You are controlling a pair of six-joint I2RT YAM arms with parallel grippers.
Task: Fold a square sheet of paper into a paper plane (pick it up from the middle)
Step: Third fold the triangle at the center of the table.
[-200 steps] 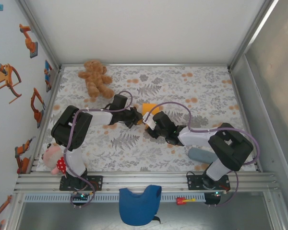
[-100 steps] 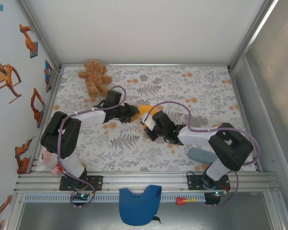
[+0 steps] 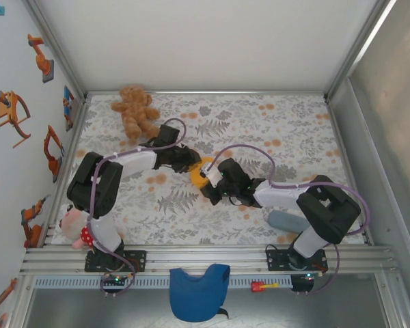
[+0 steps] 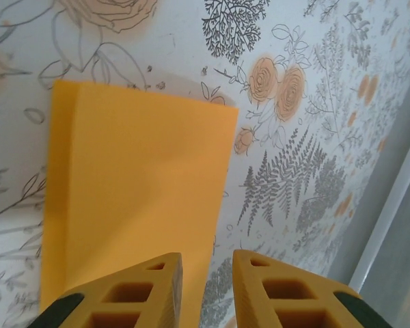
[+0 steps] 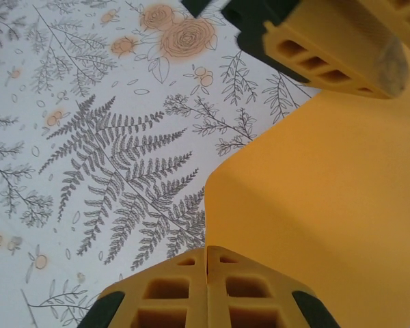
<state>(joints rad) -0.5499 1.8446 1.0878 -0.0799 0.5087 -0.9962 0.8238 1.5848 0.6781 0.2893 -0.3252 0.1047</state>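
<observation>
Now, at the middle of the flowered table (image 3: 294, 130): orange paper (image 3: 199, 174), doubled along one edge, lying between the two claws. At its 10 o'clock, left claw (image 4: 206, 270), fingers (image 4: 133, 294) narrowly parted, one of them over the paper's near edge. At its 5 o'clock, right claw (image 5: 206, 256), fingers (image 5: 171, 294) pressed fully together, seemingly nipping the paper's edge at the seam. Off at 11 o'clock, brown teddy bear (image 3: 137, 111); at 8 o'clock, pink soft toy (image 3: 75, 229); at 6 o'clock, past the front rail, blue cloth (image 3: 198, 290).
</observation>
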